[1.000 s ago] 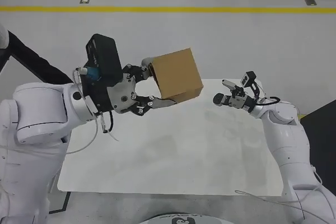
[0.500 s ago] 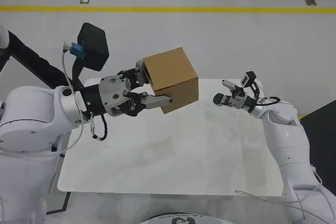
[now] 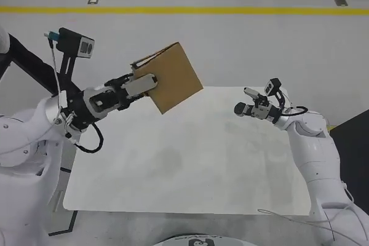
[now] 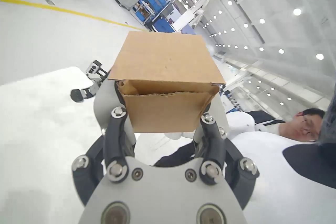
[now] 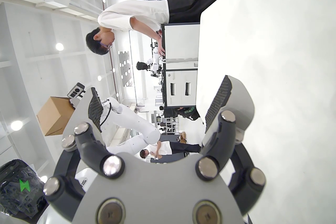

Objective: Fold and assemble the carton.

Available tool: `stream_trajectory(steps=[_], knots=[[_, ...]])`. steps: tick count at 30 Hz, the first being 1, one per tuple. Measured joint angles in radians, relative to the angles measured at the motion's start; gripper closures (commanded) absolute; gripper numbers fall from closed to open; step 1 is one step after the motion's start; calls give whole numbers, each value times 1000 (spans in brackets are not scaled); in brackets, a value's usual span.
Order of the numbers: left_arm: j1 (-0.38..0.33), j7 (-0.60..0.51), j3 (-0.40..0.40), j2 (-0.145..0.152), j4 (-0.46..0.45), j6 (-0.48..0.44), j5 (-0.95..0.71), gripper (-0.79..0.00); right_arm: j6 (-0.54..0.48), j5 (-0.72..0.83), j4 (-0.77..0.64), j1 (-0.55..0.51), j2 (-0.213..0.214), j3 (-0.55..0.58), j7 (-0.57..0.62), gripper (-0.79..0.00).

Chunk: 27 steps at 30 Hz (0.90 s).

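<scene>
Left gripper (image 3: 146, 85) clamps tilted carton (image 3: 173, 75) aloft.

Right gripper (image 5: 160, 87), jaws apart, near white table (image 5: 275, 51); brown carton (image 5: 53, 116) farther off

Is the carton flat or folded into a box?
Folded into a box: the carton shows flat faces meeting at square corners, clamped in the left hand; its near flap leaves a gap.

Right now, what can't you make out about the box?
- Box far end: left wrist view, hidden by its own near panels.
- Box underside: top view, hidden by its upper face.
- Box edge: right wrist view, covered by a finger of the right gripper.
</scene>
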Motion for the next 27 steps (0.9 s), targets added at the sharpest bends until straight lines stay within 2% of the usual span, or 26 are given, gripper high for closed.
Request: stream_trajectory(steps=[5,8,13,19,24,27], knots=[[-3,-1,-1,0,-4,-20,40,0,0,0,0,0,0,0,0,-785],[16,30,3,-3,9,5,7,0,0,0,0,0,0,0,0,-785],[78,182,-8,-19,13,112,-295,0,0,0,0,0,0,0,0,-785],[133,238,-16,-30,15,244,-636,0,0,0,0,0,0,0,0,-785],[159,294,-30,-35,8,288,-789,0,0,0,0,0,0,0,0,-785],[149,294,-40,-32,-12,307,-757,0,0,0,0,0,0,0,0,-785]])
